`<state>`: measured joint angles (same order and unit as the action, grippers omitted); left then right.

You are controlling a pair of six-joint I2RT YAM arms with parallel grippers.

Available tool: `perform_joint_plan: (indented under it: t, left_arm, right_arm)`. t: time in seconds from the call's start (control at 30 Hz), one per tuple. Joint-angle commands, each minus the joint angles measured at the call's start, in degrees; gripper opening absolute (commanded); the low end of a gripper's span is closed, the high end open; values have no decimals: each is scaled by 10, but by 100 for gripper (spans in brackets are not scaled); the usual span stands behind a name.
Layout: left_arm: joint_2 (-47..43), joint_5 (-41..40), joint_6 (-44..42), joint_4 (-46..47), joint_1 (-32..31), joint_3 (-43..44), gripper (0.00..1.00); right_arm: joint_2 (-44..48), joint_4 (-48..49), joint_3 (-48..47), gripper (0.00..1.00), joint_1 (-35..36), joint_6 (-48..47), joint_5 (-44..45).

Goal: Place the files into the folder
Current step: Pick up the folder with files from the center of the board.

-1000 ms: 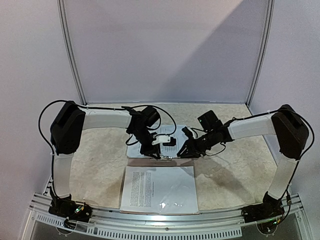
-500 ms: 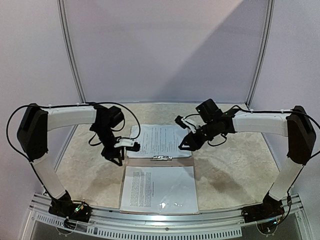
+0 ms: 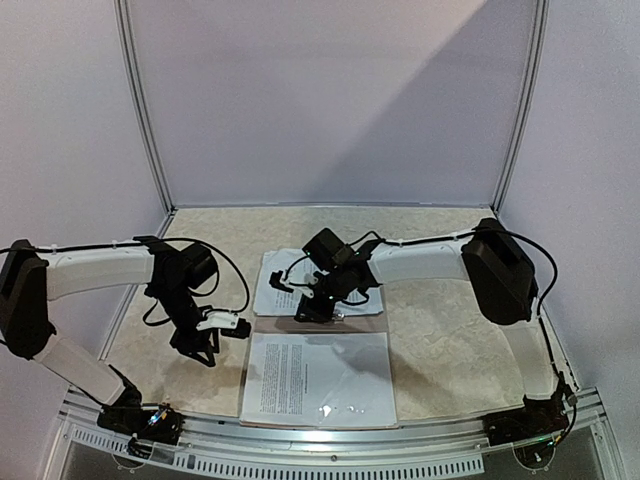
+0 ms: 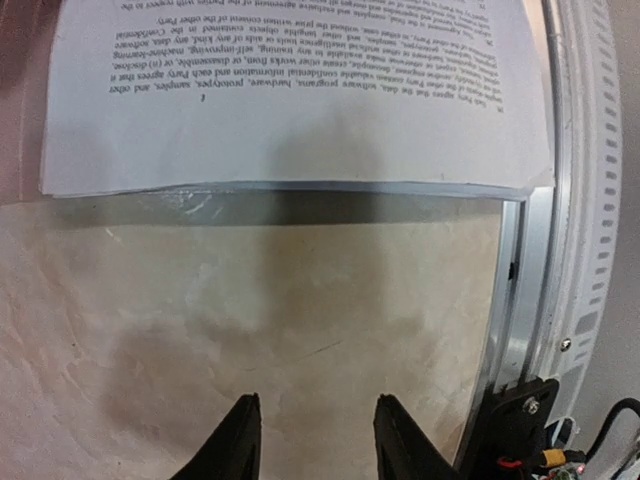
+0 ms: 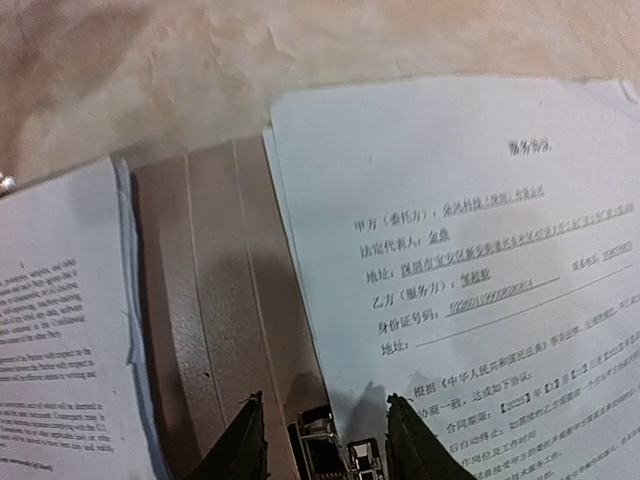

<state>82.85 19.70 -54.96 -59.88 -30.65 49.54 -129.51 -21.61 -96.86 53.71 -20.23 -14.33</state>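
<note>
The left gripper (image 4: 315,405) hung parted and empty over the table (image 4: 250,300), while the right gripper (image 5: 322,405), likewise parted, hovered above the folder (image 5: 215,300) between the files (image 5: 450,250).

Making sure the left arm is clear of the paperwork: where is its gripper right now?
In the top view the left gripper hangs over bare table left of the near sheet, close to the front rail.

White-linked arms (image 3: 100,265) with black joints (image 3: 500,270), looping black cables (image 3: 240,272), black pincers (image 4: 315,405).
</note>
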Motion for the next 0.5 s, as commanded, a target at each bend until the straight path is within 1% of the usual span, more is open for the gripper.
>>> perform_joint_plan:
  t: [0.0,0.07,0.13,0.27,0.37,0.47]
  left_arm:
    - [0,0,20,31,-3,-11,40]
    - [0,1,20,36,-3,-11,40]
    - [2,2,19,38,-3,-9,40]
    - [7,-13,19,45,-3,-5,40]
    - [18,-18,19,44,-3,1,40]
    - [24,-19,20,46,-3,1,40]
  right_arm:
    - [-18,-24,-16,40,8,-17,52]
    - [-22,-37,-17,39,9,-22,64]
    - [-26,-54,-18,35,11,-27,64]
    - [-32,-73,-17,24,21,-42,79]
    - [-44,-84,-26,19,29,-62,94]
    - [-52,-92,-31,15,32,-61,107]
